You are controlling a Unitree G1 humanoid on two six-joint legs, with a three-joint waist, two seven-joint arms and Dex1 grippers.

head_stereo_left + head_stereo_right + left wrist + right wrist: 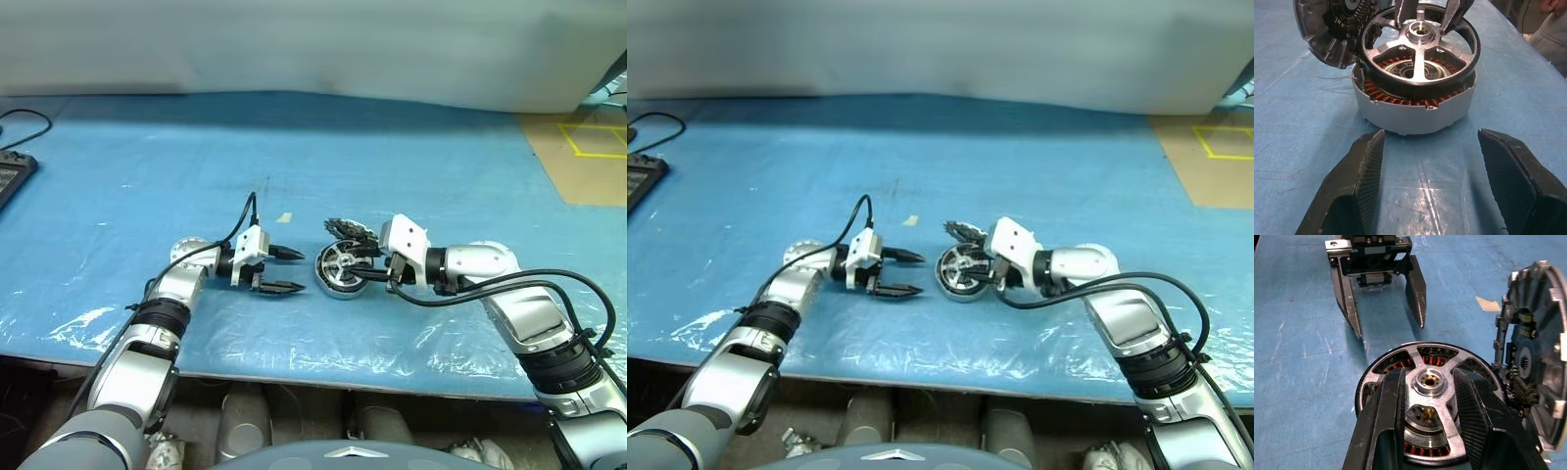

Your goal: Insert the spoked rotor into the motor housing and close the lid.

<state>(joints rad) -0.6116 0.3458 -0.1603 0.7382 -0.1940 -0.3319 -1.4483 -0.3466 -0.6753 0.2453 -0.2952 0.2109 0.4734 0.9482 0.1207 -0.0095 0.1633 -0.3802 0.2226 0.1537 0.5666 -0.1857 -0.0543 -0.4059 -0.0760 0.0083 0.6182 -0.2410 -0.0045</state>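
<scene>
Both our grippers are near the housing (pixel 1413 110): the right (pixel 1425 406), fingers parted beside the hub, should let the tilted rotor (pixel 1420 46) settle flat, while the left (pixel 284 270) waits open.

You have the spoked rotor (pixel 1419 49) sitting in the motor housing (pixel 1415 115) on the counter (pixel 411 157) — lid (pixel 1535 382) hinged up just behind, left hand (pixel 281 270) beside it, right hand (pixel 1427 401) over its hub.
</scene>
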